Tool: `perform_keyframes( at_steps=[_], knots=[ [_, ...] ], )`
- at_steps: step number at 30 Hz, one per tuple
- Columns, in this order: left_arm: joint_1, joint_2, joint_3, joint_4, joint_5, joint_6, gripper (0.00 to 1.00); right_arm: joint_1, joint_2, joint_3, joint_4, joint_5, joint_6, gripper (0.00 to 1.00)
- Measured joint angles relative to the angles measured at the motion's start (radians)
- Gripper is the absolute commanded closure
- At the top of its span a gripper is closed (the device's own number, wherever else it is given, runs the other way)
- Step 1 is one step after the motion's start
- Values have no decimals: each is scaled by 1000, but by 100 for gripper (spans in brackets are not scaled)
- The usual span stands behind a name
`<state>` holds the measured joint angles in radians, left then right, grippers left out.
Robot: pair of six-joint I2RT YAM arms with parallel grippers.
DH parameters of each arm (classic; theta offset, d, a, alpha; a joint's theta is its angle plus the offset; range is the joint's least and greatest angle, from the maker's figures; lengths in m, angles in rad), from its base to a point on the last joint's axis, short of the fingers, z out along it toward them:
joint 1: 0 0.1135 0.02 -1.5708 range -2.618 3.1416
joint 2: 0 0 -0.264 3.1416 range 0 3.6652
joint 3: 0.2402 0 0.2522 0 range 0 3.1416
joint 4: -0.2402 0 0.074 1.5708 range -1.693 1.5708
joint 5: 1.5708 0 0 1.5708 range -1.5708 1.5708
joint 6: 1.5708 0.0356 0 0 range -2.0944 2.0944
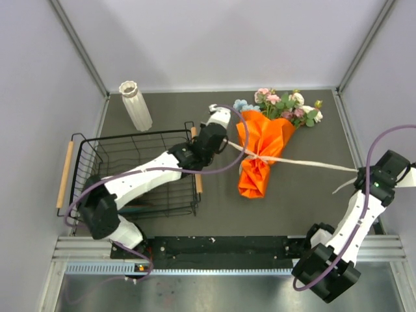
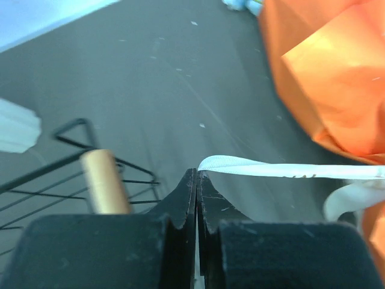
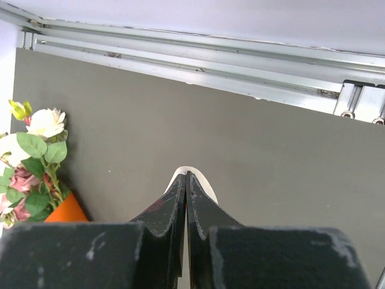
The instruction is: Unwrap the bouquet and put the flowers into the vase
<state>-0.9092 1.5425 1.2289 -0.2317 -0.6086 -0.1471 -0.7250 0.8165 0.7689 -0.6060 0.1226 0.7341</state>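
The bouquet lies on the dark mat in its orange wrap, and the flowers point to the back right. The cream ribbon is stretched taut in a line across the wrap, still crossing at its waist. My left gripper is shut on the ribbon's left end, jaws pressed together. Off to the right, my right gripper is shut on the other end, with white ribbon showing behind its tips. The white ribbed vase stands at the back left.
A black wire rack with wooden handles sits at the left, under the left arm. Grey walls close in the sides and back. A loose ribbon tail trails beside the right arm. An aluminium rail borders the mat.
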Motion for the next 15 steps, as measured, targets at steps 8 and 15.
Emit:
perform_keyframes(
  at_steps=[8, 15],
  knots=[
    [138, -212, -14, -32, -13, -13, 100, -4, 10, 0, 16, -2, -1, 100],
    [161, -305, -14, -39, 67, -28, 100, -21, 31, 0, 22, 0, -1, 100]
  ],
)
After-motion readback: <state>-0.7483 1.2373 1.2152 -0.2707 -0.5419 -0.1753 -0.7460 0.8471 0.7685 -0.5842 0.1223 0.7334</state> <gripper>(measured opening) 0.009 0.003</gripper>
